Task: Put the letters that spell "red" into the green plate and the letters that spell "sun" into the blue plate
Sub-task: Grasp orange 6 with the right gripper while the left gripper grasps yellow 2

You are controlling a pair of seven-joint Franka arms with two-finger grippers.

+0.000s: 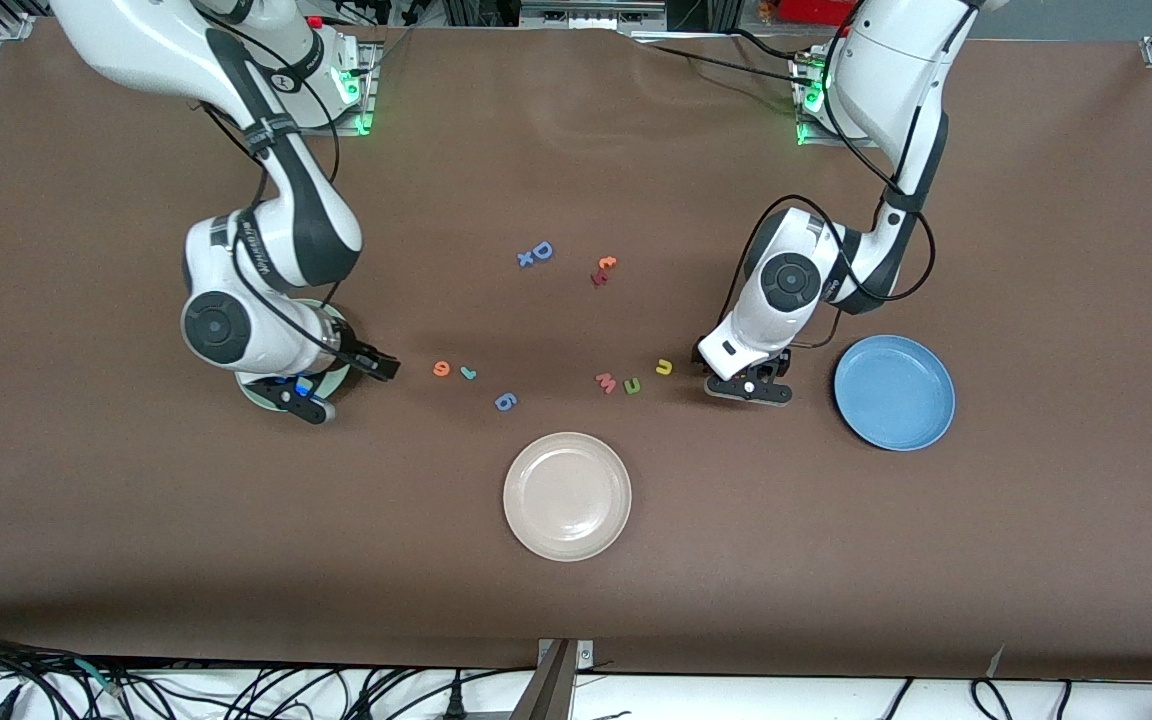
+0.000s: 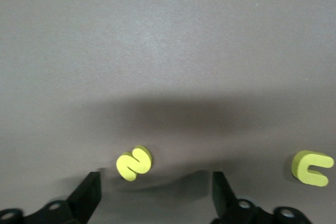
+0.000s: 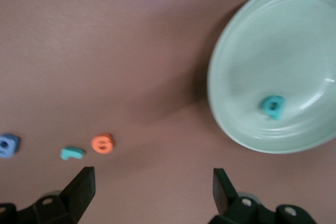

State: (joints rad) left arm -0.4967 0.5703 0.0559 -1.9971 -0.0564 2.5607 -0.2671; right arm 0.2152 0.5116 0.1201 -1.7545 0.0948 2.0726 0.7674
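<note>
Currently the small yellow foam "s" (image 2: pixel 134 163) is straddled by the left gripper (image 2: pixel 156 195), jaws spread; it could be nudged aside if they descend off-centre. The right gripper (image 3: pixel 154 192), jaws spread, hangs by the pale mint-green plate (image 3: pixel 236 51).

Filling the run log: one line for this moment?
teal foam "d" in green plate | left gripper open by yellow foam "s" | blue plate empty

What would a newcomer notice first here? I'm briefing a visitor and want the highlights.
Probably the teal "d" lying alone in the green plate, with the open right gripper over the table beside it. Next, the open left gripper low around the yellow "s" near the empty blue plate.
</note>
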